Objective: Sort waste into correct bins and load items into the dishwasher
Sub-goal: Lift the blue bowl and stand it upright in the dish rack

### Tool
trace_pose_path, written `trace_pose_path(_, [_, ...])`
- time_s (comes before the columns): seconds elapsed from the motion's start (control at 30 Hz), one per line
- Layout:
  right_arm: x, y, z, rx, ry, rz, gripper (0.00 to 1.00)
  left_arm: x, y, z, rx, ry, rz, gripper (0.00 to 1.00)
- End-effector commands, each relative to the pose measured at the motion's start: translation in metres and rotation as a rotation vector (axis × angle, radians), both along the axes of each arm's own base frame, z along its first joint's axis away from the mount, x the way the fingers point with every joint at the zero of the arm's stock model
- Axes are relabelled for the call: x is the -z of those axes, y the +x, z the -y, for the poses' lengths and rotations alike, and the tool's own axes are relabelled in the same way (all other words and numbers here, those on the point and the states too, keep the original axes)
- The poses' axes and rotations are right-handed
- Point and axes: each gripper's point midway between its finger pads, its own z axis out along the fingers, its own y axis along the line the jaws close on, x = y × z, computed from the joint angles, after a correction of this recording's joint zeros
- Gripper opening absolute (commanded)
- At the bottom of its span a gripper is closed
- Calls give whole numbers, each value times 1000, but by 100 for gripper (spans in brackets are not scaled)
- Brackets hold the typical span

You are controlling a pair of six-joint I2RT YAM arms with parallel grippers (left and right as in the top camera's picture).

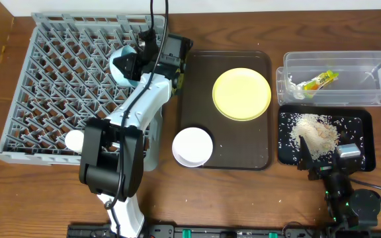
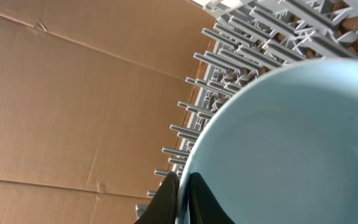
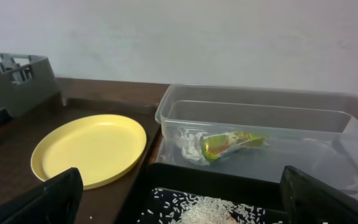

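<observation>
While the left gripper [image 2: 183,196] pinches the rim of the light blue bowl [image 1: 119,68] above the grey dish rack [image 1: 58,66], we tally up: the snack wrapper [image 1: 319,80] lies in the clear tub [image 1: 336,56], rice [image 1: 316,132] is heaped in the black tray [image 1: 362,122], and a white cup [image 1: 75,139] looks racked. The yellow plate [image 1: 241,94] and white bowl [image 1: 192,146] wait on the brown tray [image 1: 200,99]. Chopsticks? We can't spot them. The right gripper [image 3: 182,202] gapes empty by the rice. Upright pegs crowd the bowl's landing.
</observation>
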Motion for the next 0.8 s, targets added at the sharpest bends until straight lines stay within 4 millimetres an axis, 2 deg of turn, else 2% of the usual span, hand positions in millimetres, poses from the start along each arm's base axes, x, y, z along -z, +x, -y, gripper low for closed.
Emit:
trace_pose_path(0.0, [0,0,1,3,-6,2,99,23,-5,-2,-10,7,-42,8])
trace_pose_path(0.33, [0,0,1,3,-6,2,99,22,-6,-4,-12,26,-69,8])
trace_pose_path(0.57, [0,0,1,3,-6,2,99,10,0,-8,-25,77,-57,8])
trace_pose_path(0.77, [0,0,1,3,-6,2,99,12,0,-7,-21,70,-57,8])
